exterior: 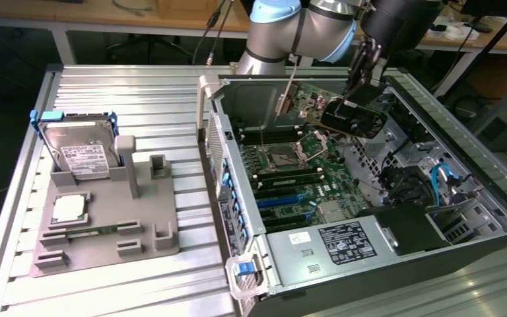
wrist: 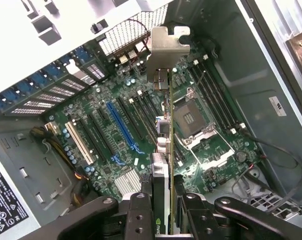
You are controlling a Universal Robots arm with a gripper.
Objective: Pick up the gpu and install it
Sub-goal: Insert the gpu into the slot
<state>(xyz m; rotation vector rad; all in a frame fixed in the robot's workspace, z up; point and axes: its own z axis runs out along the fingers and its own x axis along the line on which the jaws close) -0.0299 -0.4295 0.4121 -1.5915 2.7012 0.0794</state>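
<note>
My pincer (wrist: 163,212) is clamped on the gpu (wrist: 166,150). In the wrist view its two black fingers (wrist: 141,220) press on either face of the card, which I see edge-on between them. The card runs straight out from the grip and ends in its silver bracket (wrist: 165,45), close to the case's perforated rear wall (wrist: 126,35).

In the exterior view the pincer (exterior: 348,105) comes down from the arm (exterior: 280,33) into the open case (exterior: 491,172), near the case's far end. The gpu (exterior: 355,122) hangs tilted in the grip, with the black cooler facing the camera and the bracket end towards the exterior view's left. It is held up off the motherboard (exterior: 289,175), and I see no edge of it in a slot.

Beneath the card the motherboard (wrist: 106,105) lies flat on the floor of the case. The CPU socket (wrist: 188,117) sits just beside the card's line, and the long blue slot (wrist: 123,127) lies on the other side of it, a few slots over. The power supply (exterior: 342,244) fills the case's near end.

Well apart from the case, on the exterior view's left, a grey fixture (exterior: 139,218) rests on the slatted table (exterior: 130,92). A hard drive (exterior: 82,148) stands propped at its far edge.
</note>
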